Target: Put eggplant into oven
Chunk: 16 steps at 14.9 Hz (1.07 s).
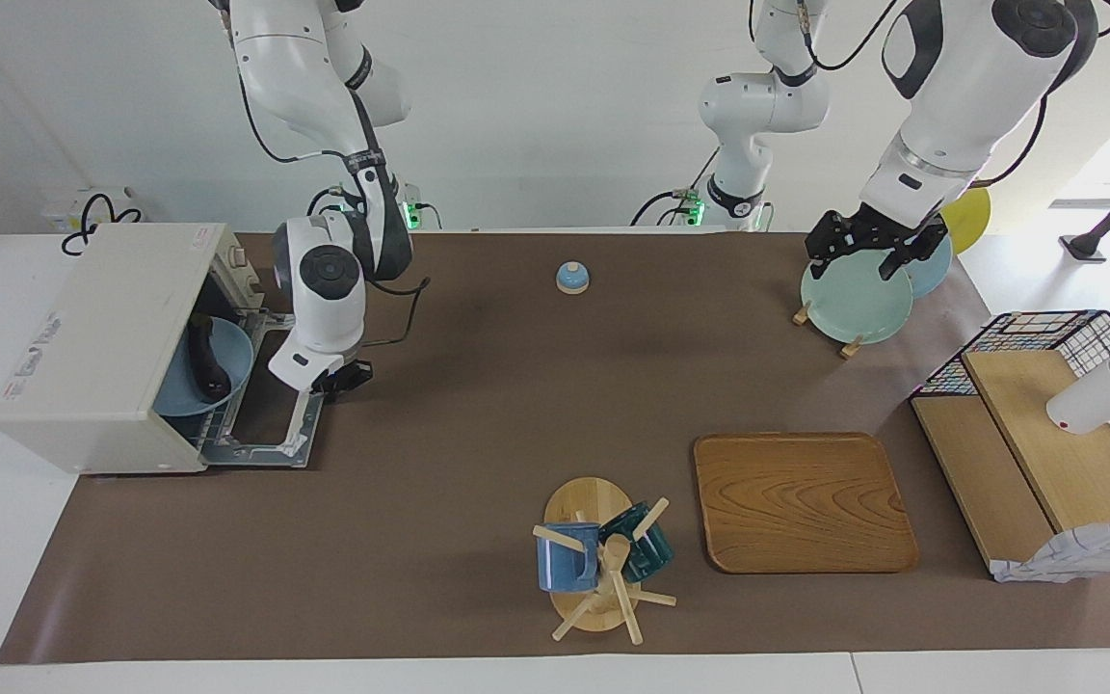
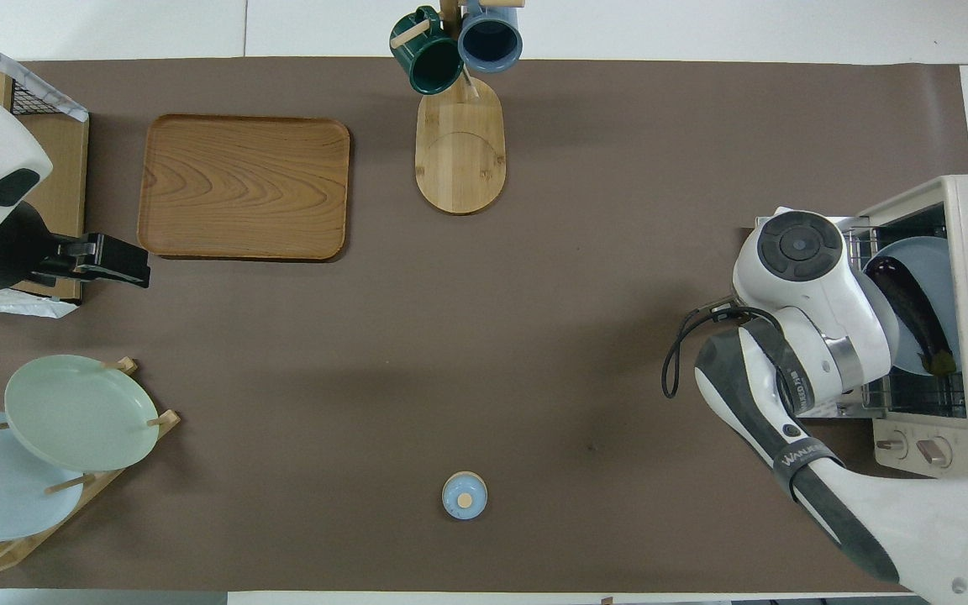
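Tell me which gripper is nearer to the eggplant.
The right. The right gripper is over the open oven door, just in front of the blue plate that carries the eggplant. The left gripper waits above the table by the wooden tray at the left arm's end.

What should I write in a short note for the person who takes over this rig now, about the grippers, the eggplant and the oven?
Right gripper: over the lowered oven door, holding nothing visible; jaws' state unclear.
Left gripper: waits above the table by the wooden tray.
The slender dark purple eggplant lies on a blue plate on the wire rack inside the cream-white toaster oven.
Done: eggplant is in.
Left: shut the oven door with the right arm; the door is open.
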Motion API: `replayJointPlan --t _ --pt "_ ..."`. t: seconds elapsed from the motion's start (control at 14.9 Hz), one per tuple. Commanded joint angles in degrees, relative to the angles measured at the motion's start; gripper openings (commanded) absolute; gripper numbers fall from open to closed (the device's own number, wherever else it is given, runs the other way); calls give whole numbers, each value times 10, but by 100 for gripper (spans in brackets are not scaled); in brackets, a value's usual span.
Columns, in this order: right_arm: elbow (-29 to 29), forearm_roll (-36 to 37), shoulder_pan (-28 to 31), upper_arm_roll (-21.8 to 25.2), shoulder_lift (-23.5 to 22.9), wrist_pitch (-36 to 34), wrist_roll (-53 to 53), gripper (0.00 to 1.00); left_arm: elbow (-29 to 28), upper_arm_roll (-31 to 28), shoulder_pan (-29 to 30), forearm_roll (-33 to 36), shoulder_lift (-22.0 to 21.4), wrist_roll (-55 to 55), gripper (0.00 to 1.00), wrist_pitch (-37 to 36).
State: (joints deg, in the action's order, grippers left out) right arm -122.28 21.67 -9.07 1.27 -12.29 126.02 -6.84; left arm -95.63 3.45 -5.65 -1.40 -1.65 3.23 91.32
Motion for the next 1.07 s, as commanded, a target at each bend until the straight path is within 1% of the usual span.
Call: replayJointPlan --t 0.0,0.13,0.47,0.6,0.87,0.94,1.0 --pt "40 20 -6 0 11 -73 23 0 -1 1 3 6 -5 -3 100 0" --pt "57 20 3 2 28 -102 70 0 -1 1 3 6 -5 -3 100 0" --pt "92 13 62 7 70 -165 186 0 -1 1 3 6 -5 -3 100 0" --pt "109 12 77 8 78 -195 212 0 -1 1 3 6 -5 -3 100 0" --pt "114 11 107 8 107 -208 277 0 -1 1 3 6 -5 -3 100 0" --pt "115 1 110 8 110 -213 277 0 0 1 3 6 -5 -3 100 0" --pt "127 -32 108 7 111 -219 272 3 -1 1 3 6 -5 -3 100 0"
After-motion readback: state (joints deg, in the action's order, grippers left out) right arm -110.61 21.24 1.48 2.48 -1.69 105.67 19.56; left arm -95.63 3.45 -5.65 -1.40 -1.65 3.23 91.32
